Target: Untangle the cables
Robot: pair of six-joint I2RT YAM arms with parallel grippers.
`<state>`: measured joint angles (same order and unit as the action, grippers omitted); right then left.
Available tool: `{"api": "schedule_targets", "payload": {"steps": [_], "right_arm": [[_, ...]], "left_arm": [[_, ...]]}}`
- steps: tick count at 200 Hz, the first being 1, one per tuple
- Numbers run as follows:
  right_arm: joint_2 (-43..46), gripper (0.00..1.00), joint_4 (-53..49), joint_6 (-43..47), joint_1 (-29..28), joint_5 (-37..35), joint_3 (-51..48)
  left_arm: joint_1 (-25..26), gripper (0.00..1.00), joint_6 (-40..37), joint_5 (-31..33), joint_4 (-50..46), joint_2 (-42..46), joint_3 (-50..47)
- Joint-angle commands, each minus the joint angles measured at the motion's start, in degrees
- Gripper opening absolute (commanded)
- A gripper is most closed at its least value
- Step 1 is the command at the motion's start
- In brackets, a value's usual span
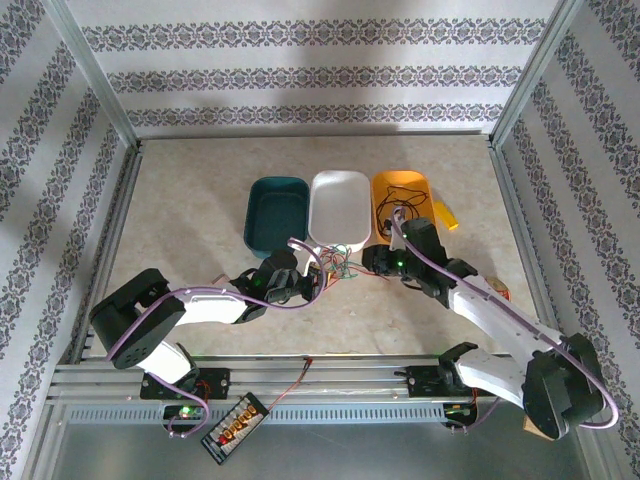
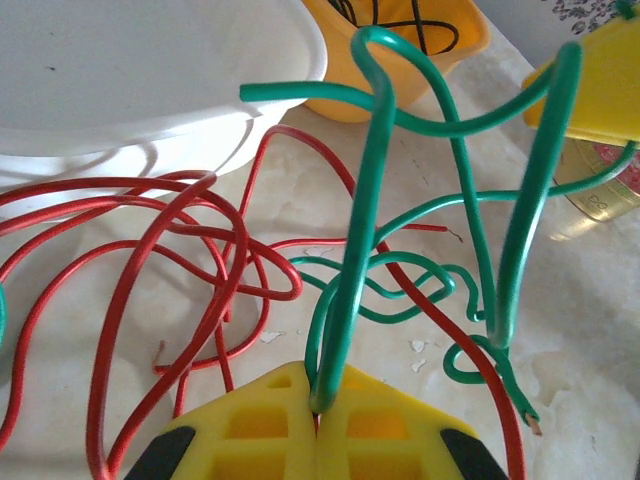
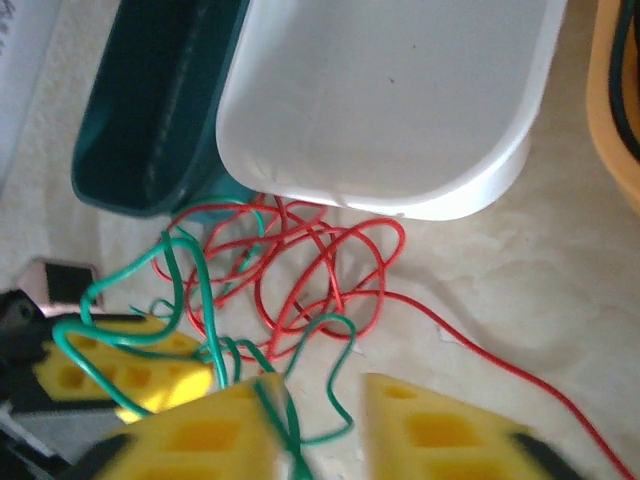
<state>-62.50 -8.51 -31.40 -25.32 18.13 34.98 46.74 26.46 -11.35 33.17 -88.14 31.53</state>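
From above, my arms meet mid-table (image 1: pixel 200 200). My left gripper (image 1: pixel 318 283) and right gripper (image 1: pixel 372 262) sit near each other on either side of the cables (image 1: pixel 342 264). The cables are a small red and green tangle on the table, just in front of the white tub (image 1: pixel 338 205). The teal tub (image 1: pixel 277 208) stands on that tub's left and the orange tub (image 1: pixel 402 195) on its right, all three in a row.

From my left wrist, the left gripper (image 2: pixel 318 405) is clamped tight on a green cable (image 2: pixel 372 200). It rises from the fingertips in a tall loop. The red cable (image 2: pixel 205 250) lies in loops on the table beside the white tub (image 2: pixel 150 80). Black cables (image 2: pixel 400 15) lie in the orange tub (image 2: pixel 470 35). Another green strand climbs to my right gripper's yellow finger (image 2: pixel 600 85).

From my right wrist, the right gripper (image 3: pixel 320 420) has its fingers apart. A green cable (image 3: pixel 280 410) runs along the inner edge of one finger, not pinched. The red cable (image 3: pixel 330 260) loops just in front of the white tub (image 3: pixel 400 100), and one strand trails away across the table. The left gripper's yellow finger (image 3: pixel 120 370) lies close by, among green loops.
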Motion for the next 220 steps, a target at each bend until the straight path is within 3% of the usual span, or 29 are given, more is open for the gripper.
{"api": "schedule_targets", "payload": {"steps": [1,11,36,59,104,152,193,206,220], "right_arm": [[-0.9,0.05,5.0,-1.2,-0.5,-0.3,-0.7],[-0.8,0.0,4.7,-1.2,-0.5,-1.2,-0.6],[1.6,0.0,1.5,0.3,-0.5,-5.3,-0.6],[4.7,0.0,-1.7,2.4,-0.3,-8.2,-0.4],[6.9,0.0,-4.3,5.3,-0.3,-3.4,0.7],[7.0,0.0,-4.4,5.9,-0.8,0.1,1.6],[7.4,0.0,-4.6,5.5,-0.9,-1.0,1.8],[7.8,0.0,-4.9,5.4,-0.9,-1.5,1.9],[8.2,0.0,-4.9,5.2,-0.8,-1.6,1.8]], "left_arm": [[-0.4,0.0,0.3,-1.8,1.7,0.2,1.4],[-0.5,0.05,0.3,-2.2,1.5,0.7,1.1],[-0.5,0.56,0.4,-1.2,1.3,3.4,-0.4],[-0.8,0.69,0.1,-0.3,-0.8,6.2,-1.4],[-1.0,0.71,-1.6,-1.2,-3.2,8.4,0.7],[-1.0,0.69,-3.5,-5.7,-2.3,0.9,7.9],[-1.0,0.52,-3.3,-10.9,-2.7,-6.5,14.3],[-1.0,0.42,-3.5,-11.1,-2.8,-7.8,15.2],[-1.0,0.23,-3.5,-10.0,-2.8,-8.6,15.3]]}}
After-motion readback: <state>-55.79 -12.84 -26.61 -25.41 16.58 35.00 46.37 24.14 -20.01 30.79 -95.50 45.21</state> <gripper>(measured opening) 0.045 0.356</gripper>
